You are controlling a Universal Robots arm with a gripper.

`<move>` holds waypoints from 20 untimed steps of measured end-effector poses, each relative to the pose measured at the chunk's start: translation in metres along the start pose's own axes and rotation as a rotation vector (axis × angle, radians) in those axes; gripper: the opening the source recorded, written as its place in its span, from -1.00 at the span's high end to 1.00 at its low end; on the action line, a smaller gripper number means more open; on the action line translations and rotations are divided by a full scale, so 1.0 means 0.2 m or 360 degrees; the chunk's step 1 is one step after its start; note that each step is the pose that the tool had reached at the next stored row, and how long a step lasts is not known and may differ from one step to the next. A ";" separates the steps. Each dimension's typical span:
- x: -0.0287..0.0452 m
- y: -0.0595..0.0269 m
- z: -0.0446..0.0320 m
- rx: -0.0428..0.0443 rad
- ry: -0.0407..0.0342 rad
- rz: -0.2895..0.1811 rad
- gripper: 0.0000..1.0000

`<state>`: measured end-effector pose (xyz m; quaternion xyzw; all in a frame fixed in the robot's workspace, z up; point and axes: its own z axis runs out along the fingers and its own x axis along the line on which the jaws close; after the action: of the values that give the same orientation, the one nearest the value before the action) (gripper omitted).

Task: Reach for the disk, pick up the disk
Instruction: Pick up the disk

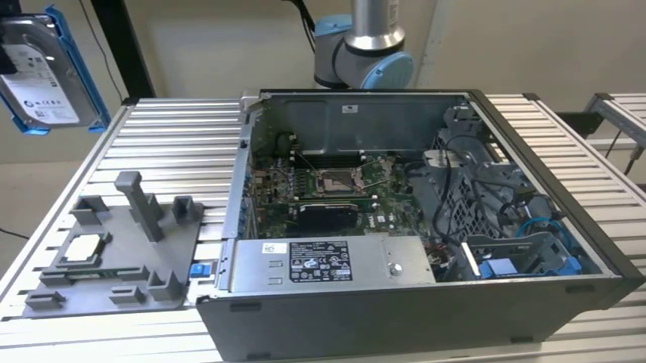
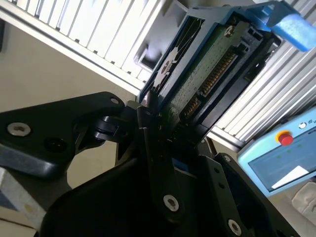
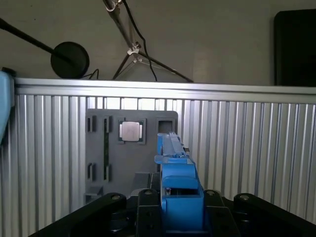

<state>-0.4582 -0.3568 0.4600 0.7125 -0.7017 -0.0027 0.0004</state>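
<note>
Between the fingers of my claw [image 2: 173,126]: disk [image 2: 207,64], clamped at one end, hanging clear above tray [image 3: 131,163]. Risk: short purchase; a jolt could lever it loose.

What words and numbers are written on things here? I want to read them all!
White label on the disk: print too small to read.
Black-and-white stickers on the grey box: too small to read.
Small sticker inside the computer case: too small to read.
Nothing can be quoted.
</note>
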 end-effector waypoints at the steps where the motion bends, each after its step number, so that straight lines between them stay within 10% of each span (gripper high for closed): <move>1: 0.000 0.000 -0.009 0.0000 0.0000 0.0000 1.00; 20: 0.000 0.000 -0.136 0.0000 0.0000 -0.0007 1.00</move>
<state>-0.4581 -0.3568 0.4872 0.7140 -0.7001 -0.0027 0.0004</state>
